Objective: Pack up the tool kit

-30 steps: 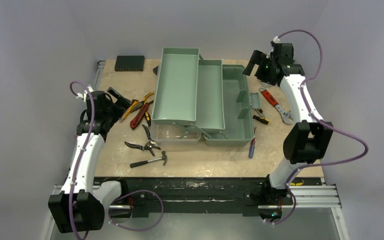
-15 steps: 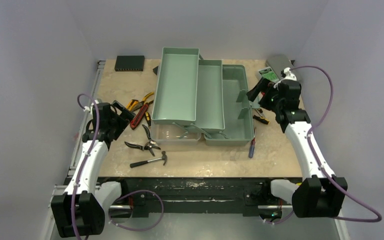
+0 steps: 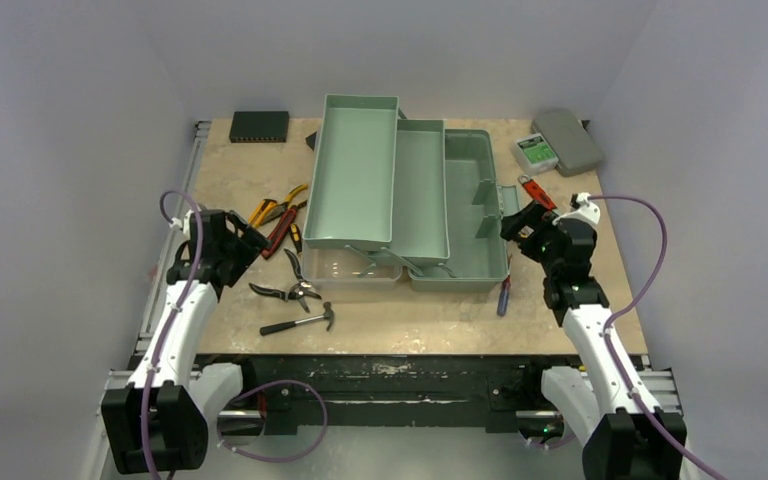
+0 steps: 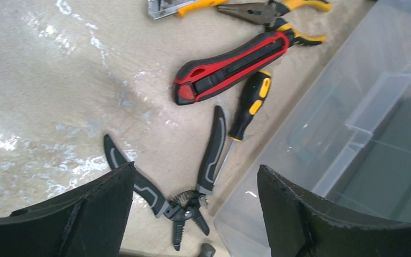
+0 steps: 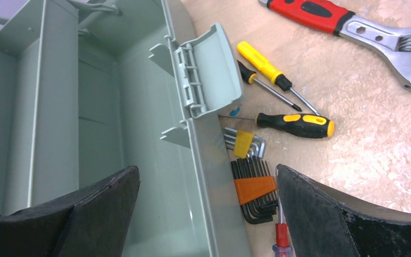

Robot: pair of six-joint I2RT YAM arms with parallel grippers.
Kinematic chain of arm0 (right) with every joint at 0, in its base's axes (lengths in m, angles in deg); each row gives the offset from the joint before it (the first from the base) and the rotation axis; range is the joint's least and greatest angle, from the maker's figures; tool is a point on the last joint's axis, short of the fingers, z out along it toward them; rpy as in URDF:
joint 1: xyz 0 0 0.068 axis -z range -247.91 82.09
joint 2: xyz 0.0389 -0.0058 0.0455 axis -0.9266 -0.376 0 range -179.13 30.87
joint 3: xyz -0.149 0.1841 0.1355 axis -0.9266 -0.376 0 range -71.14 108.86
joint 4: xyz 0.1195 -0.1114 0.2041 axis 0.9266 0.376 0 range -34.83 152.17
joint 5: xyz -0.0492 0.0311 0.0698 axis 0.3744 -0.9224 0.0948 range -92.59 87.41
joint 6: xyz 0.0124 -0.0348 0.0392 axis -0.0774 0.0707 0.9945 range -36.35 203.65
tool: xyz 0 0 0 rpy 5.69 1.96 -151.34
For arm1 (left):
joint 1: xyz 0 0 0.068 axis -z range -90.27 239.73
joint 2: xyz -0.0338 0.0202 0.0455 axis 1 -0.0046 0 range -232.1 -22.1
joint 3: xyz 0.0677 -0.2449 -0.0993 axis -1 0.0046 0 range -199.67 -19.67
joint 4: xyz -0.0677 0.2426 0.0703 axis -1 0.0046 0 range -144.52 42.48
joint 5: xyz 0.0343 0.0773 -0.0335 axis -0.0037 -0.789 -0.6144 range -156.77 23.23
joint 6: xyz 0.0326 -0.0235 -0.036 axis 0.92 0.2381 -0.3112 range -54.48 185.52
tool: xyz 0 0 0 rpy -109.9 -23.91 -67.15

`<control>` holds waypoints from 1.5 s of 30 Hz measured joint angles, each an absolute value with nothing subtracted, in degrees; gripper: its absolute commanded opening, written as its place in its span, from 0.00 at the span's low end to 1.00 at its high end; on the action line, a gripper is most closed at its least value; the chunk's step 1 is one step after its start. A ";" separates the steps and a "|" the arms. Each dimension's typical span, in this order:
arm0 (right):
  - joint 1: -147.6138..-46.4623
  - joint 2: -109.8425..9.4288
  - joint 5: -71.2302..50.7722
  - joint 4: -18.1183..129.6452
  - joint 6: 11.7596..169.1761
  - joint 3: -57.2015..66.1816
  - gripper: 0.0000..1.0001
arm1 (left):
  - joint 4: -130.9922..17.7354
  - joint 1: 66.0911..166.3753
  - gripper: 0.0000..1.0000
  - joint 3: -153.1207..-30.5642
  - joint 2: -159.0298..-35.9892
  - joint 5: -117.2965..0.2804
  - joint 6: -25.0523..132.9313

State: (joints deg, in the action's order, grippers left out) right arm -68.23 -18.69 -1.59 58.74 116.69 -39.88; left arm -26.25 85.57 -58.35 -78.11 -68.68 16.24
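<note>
The sage-green toolbox [image 3: 465,200] stands open mid-table, its trays [image 3: 355,170] fanned to the left. My left gripper [image 3: 243,243] [image 4: 193,176] hovers open over black-grey pliers [image 4: 214,144], with a red knife [image 4: 233,67], a black-yellow screwdriver [image 4: 249,107] and the translucent lid [image 4: 353,134] close by. Nothing is between its fingers. My right gripper [image 3: 518,222] [image 5: 207,176] hangs open over the toolbox's right wall [image 5: 203,155]. Beside that wall lie hex keys [image 5: 254,188], three screwdrivers [image 5: 297,125] and a red wrench [image 5: 353,24].
A hammer [image 3: 300,320] lies front left, yellow-handled pliers [image 3: 280,205] further back. A red-handled screwdriver [image 3: 503,295] lies by the toolbox's front right corner. A grey case [image 3: 572,140] and a green-labelled box [image 3: 537,150] sit back right, a black box [image 3: 259,125] back left.
My right arm has swung from the far right corner down to the toolbox's right wall. My left gripper has come nearer, over the pliers, its jaws slightly narrower.
</note>
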 measured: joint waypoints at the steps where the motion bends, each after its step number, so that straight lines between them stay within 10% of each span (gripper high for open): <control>1: -68.23 -17.88 -1.00 57.41 117.08 -41.25 0.99 | -25.75 85.94 0.80 -58.37 -78.46 -69.40 16.66; 28: -68.23 -17.59 -1.64 41.85 121.83 -52.21 0.98 | -24.55 87.52 0.72 -84.14 -119.66 -60.18 51.61; 40: -68.23 -17.31 -1.94 41.78 121.80 -52.21 0.99 | -12.20 92.52 0.03 -97.25 -132.05 -67.09 54.67; 45: -68.23 -17.42 -1.48 41.89 121.67 -52.18 0.99 | -11.59 94.14 0.00 -99.66 -133.02 -71.41 54.12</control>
